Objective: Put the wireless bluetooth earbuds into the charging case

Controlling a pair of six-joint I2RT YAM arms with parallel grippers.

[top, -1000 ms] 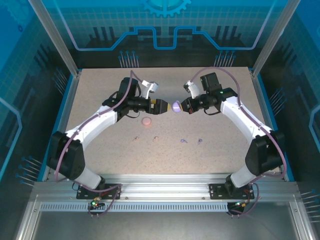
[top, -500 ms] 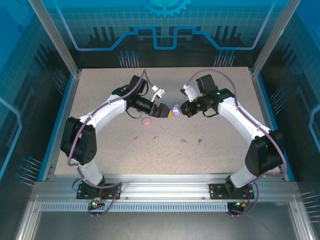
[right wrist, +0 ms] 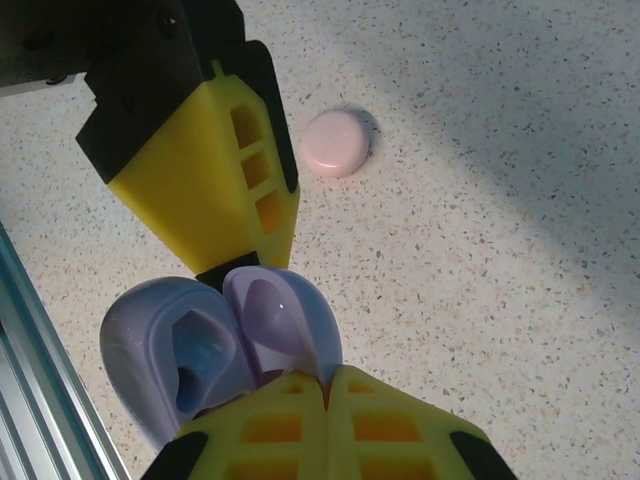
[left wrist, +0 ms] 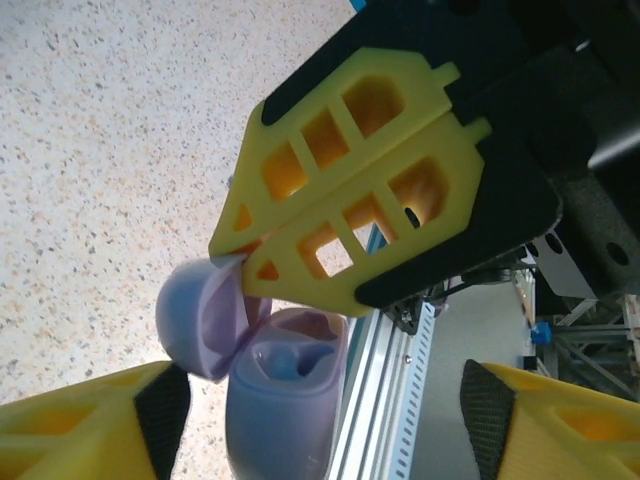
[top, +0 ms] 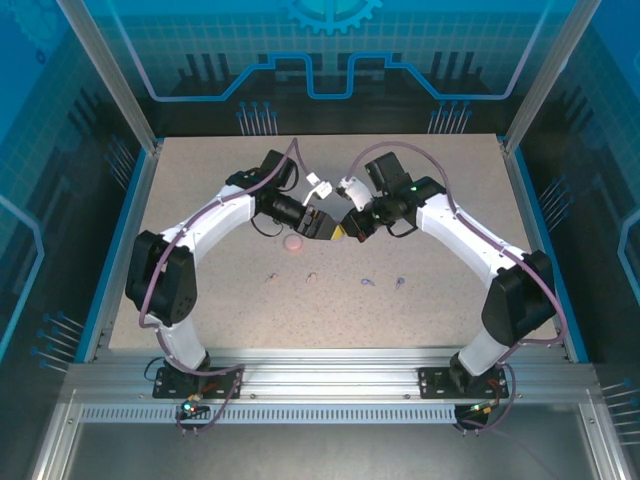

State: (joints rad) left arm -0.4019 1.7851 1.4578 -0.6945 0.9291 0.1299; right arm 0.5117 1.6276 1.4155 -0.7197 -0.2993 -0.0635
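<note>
Middle's jammed for me: left gripper and right gripper nose to nose around the open purple case, pink case just beside them. Earbuds dot the near strip; far table and both sides look free.

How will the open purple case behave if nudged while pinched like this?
The purple case looks glossy and rounded, so it may slip from the right gripper. Pinched by its open lid, the rest probably swings on its hinge if nudged.

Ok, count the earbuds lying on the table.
4, in a loose row on the table's near half: far-left pink earbud, inner pink earbud, inner purple earbud, far-right purple earbud. Others could be hidden from view.
</note>
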